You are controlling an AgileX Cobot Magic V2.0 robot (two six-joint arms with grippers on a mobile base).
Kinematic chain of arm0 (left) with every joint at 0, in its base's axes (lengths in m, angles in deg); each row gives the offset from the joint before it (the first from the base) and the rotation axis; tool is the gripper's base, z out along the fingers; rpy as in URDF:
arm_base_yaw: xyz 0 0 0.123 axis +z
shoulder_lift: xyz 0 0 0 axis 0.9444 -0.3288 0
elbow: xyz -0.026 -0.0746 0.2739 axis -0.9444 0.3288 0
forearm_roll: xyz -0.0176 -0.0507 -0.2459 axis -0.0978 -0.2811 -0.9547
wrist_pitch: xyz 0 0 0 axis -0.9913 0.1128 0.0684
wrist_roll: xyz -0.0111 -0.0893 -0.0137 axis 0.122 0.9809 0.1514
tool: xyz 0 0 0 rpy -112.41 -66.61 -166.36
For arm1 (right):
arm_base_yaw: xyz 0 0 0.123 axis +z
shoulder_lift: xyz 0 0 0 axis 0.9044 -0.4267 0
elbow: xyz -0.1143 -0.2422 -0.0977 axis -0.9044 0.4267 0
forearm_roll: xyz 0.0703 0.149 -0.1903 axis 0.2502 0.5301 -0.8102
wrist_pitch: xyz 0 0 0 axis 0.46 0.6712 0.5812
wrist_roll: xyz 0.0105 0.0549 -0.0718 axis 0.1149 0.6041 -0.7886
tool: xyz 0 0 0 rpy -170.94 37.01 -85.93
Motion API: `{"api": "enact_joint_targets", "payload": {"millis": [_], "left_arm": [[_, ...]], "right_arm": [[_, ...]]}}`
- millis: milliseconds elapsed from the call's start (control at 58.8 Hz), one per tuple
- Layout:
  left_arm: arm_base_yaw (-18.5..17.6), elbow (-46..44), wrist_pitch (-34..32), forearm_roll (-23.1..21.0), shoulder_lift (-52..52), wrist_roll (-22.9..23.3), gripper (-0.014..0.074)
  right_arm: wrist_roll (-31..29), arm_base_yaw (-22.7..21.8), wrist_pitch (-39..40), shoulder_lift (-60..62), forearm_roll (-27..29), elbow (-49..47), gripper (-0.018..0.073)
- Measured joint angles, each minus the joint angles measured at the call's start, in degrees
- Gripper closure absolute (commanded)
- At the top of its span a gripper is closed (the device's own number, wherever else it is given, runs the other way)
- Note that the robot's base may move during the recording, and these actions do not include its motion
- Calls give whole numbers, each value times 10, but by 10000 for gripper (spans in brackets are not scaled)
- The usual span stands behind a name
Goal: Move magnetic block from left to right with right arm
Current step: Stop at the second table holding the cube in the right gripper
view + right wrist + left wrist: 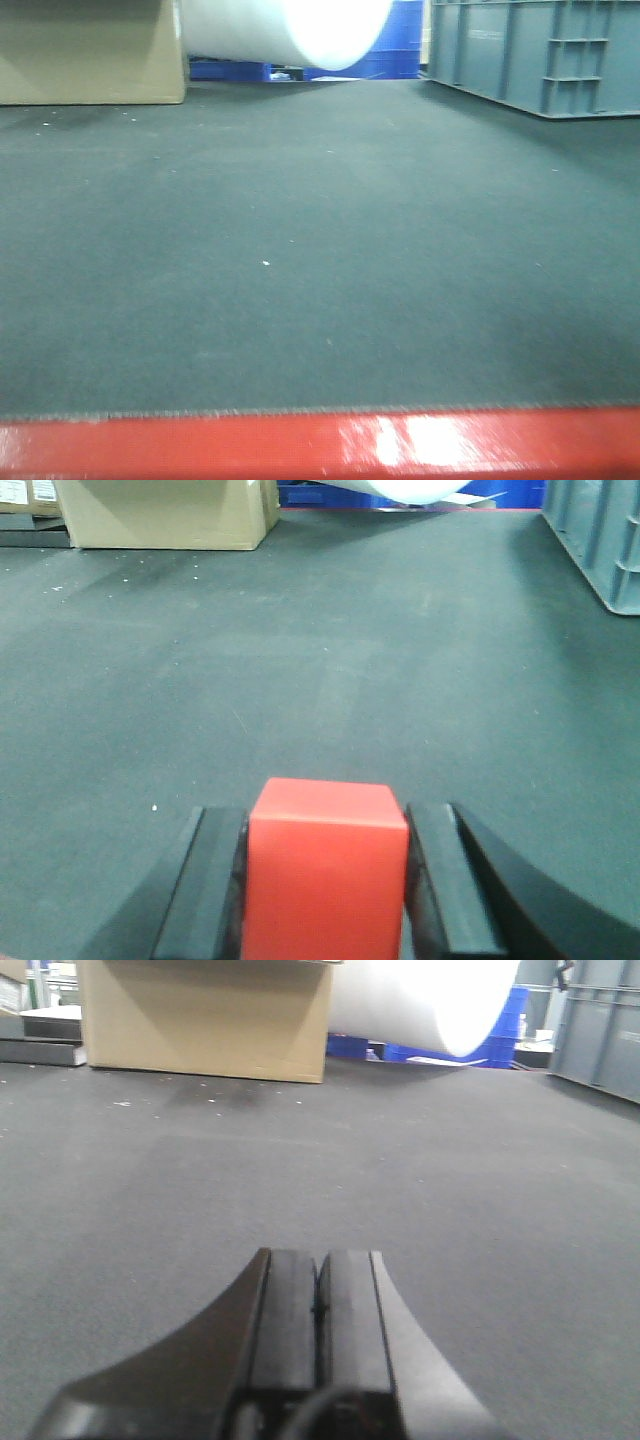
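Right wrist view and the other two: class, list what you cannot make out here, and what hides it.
- Right wrist view: magnetic block, underside cut off by the bottom edge, side faces covered by the right pincer.
- Left wrist view: left pincer, base cut off by the bottom edge.
- Front view: white roll, surface washed out by glare, cut by the top edge.

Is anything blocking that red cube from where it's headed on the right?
Nothing visible does. The magnetic block sits between the right gripper fingers, with open mat ahead; the grey crate stands far off at the right edge.
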Motion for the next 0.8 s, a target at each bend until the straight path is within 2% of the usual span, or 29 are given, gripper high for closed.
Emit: {"api": "enact_joint_targets", "payload": {"millis": [799], "left_arm": [[1,0,0,0,0,0,713]], "right_arm": [[0,0,0,0,0,0,388]]}}
